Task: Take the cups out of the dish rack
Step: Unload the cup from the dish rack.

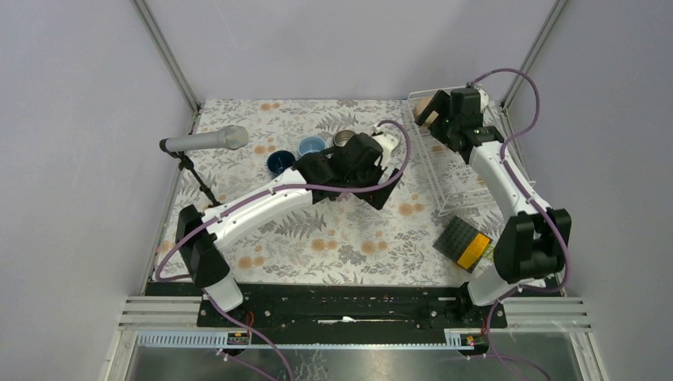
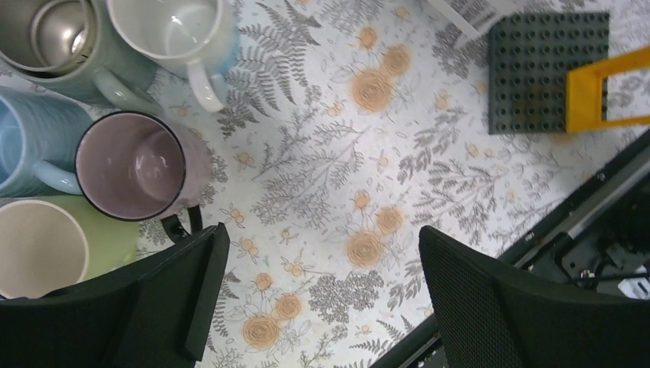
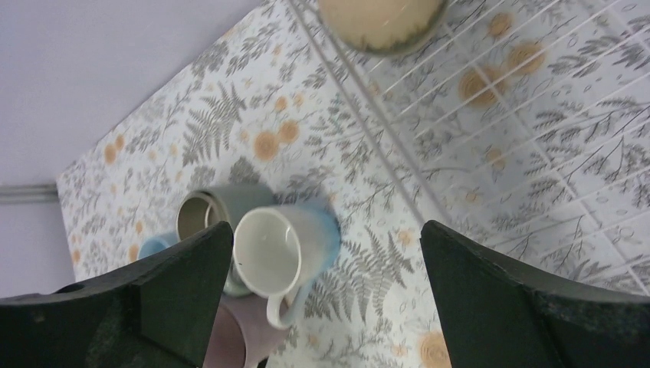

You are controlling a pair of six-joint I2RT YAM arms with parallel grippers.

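The white wire dish rack (image 1: 464, 178) lies at the right; its wires show in the right wrist view (image 3: 536, 138). A tan cup (image 3: 381, 21) stands in its far corner (image 1: 423, 106). My right gripper (image 1: 435, 119) hangs open and empty above the rack, near that cup (image 3: 326, 307). On the cloth stand a dark blue cup (image 1: 279, 161), a light blue cup (image 1: 311, 145), a metallic grey cup (image 2: 54, 34), a white-and-blue cup (image 2: 172, 31), a pink cup (image 2: 138, 165) and a green cup (image 2: 46, 245). My left gripper (image 2: 322, 307) is open and empty just right of the pink cup (image 1: 379, 186).
A black-and-orange square pad (image 1: 464, 242) lies on the flowered cloth near the right arm's base; it also shows in the left wrist view (image 2: 536, 73). A microphone on a stand (image 1: 208, 141) stands at the left. Grey walls close in the table.
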